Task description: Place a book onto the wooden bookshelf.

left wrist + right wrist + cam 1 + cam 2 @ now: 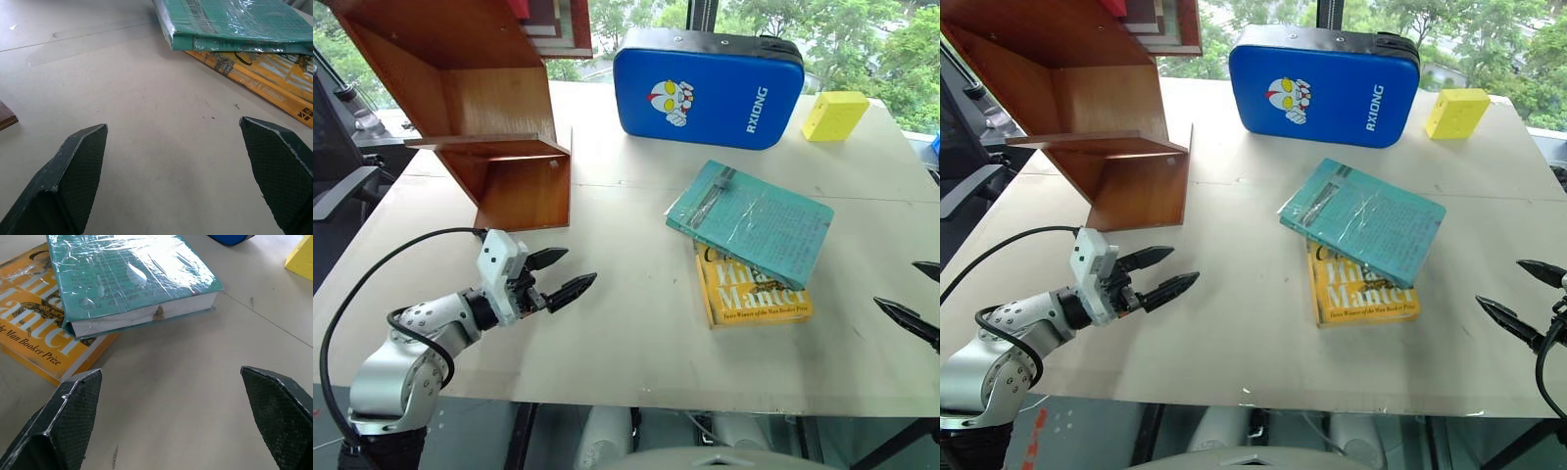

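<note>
- Table [607,323]: we record a pale, flat board top, lightly scuffed, with thin seam lines running across it.
- Blue case [708,86]: we find it padded, standing upright on its long edge at the table's far side, with a black top edge, a cartoon masked face and white lettering "RXIONG" on its front.
- Yellow block [834,115]: we note it small, lying near the far right corner of the table, just beside the case.
- Yellow book [754,299]: we list it lying flat near the table's middle right, its upper part covered, large cream title lettering partly showing.
- Trees [862,39]: we see green foliage beyond the table's far edge.
</note>
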